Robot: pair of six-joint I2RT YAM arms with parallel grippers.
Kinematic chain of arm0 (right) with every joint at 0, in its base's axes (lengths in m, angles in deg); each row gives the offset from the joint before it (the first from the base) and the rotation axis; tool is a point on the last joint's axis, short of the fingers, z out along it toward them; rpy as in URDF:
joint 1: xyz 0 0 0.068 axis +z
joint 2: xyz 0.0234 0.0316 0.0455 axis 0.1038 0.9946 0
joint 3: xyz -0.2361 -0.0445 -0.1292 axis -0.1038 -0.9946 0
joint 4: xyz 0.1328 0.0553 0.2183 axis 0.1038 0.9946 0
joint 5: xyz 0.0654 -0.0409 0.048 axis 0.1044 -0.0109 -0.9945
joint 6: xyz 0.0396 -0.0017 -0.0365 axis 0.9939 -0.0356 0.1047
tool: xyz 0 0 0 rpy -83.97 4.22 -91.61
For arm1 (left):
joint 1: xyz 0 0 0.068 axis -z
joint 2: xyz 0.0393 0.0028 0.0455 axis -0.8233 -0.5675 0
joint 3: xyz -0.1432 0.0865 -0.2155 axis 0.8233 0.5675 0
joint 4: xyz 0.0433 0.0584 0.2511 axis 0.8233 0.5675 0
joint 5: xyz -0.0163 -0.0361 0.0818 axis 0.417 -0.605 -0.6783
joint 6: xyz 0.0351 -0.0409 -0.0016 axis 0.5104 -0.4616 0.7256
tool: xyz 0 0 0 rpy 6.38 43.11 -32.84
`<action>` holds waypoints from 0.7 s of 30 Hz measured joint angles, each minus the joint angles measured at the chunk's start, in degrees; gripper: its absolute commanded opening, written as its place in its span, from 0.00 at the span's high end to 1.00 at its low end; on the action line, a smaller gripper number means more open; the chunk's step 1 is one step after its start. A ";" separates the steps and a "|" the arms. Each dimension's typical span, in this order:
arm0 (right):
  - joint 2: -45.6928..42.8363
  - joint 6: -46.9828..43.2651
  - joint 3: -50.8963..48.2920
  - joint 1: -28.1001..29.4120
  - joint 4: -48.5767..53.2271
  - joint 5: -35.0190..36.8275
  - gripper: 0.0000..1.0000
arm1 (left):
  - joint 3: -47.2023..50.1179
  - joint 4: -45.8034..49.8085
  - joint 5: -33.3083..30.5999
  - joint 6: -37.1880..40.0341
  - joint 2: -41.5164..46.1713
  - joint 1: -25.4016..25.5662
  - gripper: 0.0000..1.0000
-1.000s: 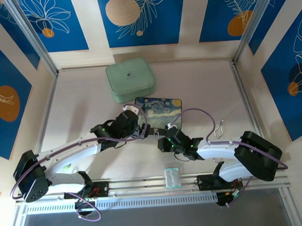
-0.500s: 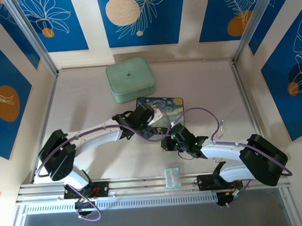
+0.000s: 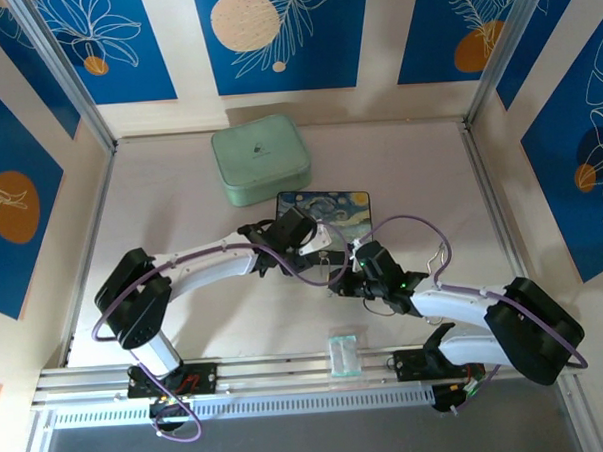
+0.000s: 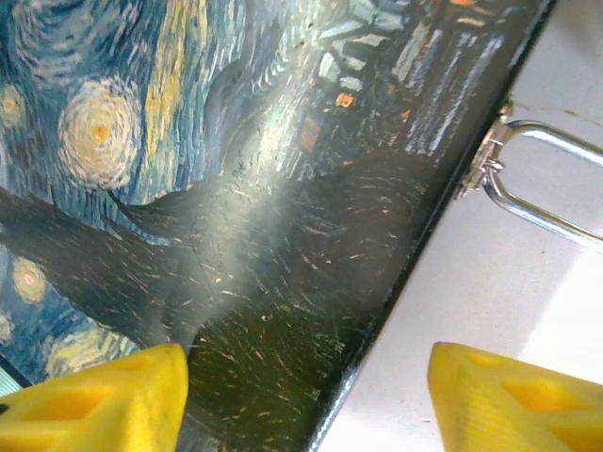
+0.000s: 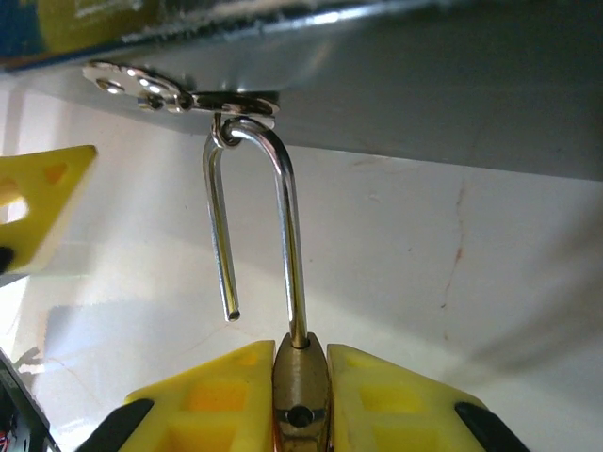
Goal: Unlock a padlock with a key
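From above I see a pale table (image 3: 182, 231) walled by blue leaf-patterned panels (image 3: 273, 37). Left wrist: my left gripper (image 4: 301, 400) gapes wide over the painted box (image 4: 236, 188) edge. Right wrist: my right gripper (image 5: 300, 363) clamps the padlock (image 5: 300, 388), which hangs hooked on the box's hasp (image 5: 188, 97).

Top external: hung high above and behind the arm bases and looked down over the whole bench (image 3: 180, 191).
Left wrist: sat very near above the painted box (image 4: 236, 188) and faced down at its lid and edge.
Right wrist: sat low and very near, and faced the padlock (image 5: 300, 386) below the box's edge.
Shared: both wrist views took in the box edge and the padlock's shackle.
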 measured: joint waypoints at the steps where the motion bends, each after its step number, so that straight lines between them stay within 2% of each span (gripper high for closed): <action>1: -0.15 0.02 -0.07 -0.22 0.00 -0.22 0.81 | -0.07 0.09 -0.17 -0.37 -0.04 0.13 0.52; 3: -0.42 0.11 -0.31 -0.50 -0.04 -0.39 0.82 | -0.66 0.61 -1.09 -1.18 -0.11 0.35 0.76; 4: -0.46 0.17 -0.44 -0.66 -0.26 -0.39 0.82 | -0.94 1.14 -1.07 -1.40 -0.11 0.63 0.78; 6: -0.39 1.05 -0.92 -0.76 -1.31 -0.28 0.82 | -1.31 1.79 -1.84 -1.66 -0.33 1.97 0.75; 12: 2.40 7.34 -2.21 -1.11 -4.17 0.98 0.82 | -2.10 2.01 -2.73 -4.20 -0.96 5.66 0.76; 21: 2.21 13.90 -3.19 -0.44 -6.88 3.08 0.87 | -1.99 1.36 -3.87 -6.01 -1.22 6.71 0.75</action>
